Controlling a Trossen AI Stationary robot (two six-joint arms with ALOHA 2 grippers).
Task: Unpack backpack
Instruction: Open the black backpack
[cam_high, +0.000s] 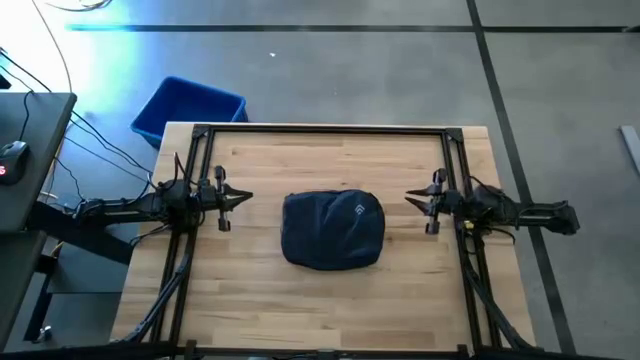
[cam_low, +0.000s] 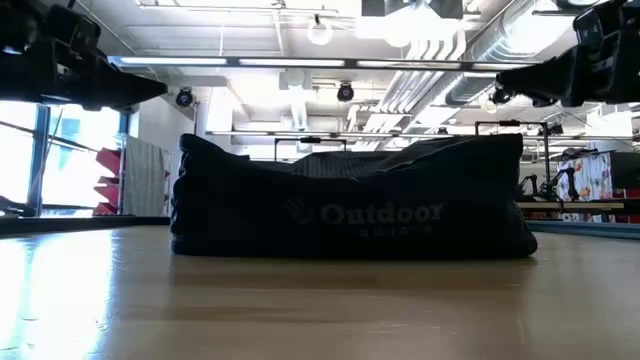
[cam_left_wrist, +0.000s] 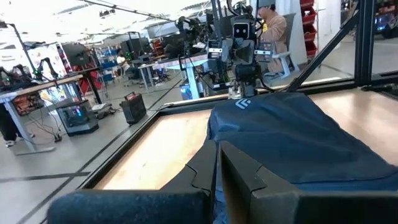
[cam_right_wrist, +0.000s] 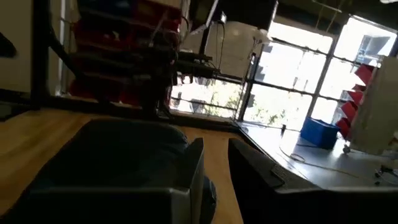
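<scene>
The dark navy backpack (cam_high: 333, 230) lies flat on its side in the middle of the wooden table, with its white logo (cam_high: 359, 210) facing up; in the low view it shows as a wide, low mound (cam_low: 350, 215). My left gripper (cam_high: 248, 198) hovers level above the table to the backpack's left, pointing at it, fingers shut (cam_left_wrist: 217, 144) and empty. My right gripper (cam_high: 410, 197) hovers level to the backpack's right, pointing at it. A narrow gap shows between its fingers (cam_right_wrist: 216, 143), and nothing is in that gap. Neither gripper touches the backpack.
A bright blue bin (cam_high: 188, 108) stands on the floor off the table's far left corner. A black metal frame (cam_high: 320, 130) runs along the table's edges. Bare wood (cam_high: 330, 310) lies between the backpack and the near edge. A person (cam_left_wrist: 273, 25) sits in the room beyond the table.
</scene>
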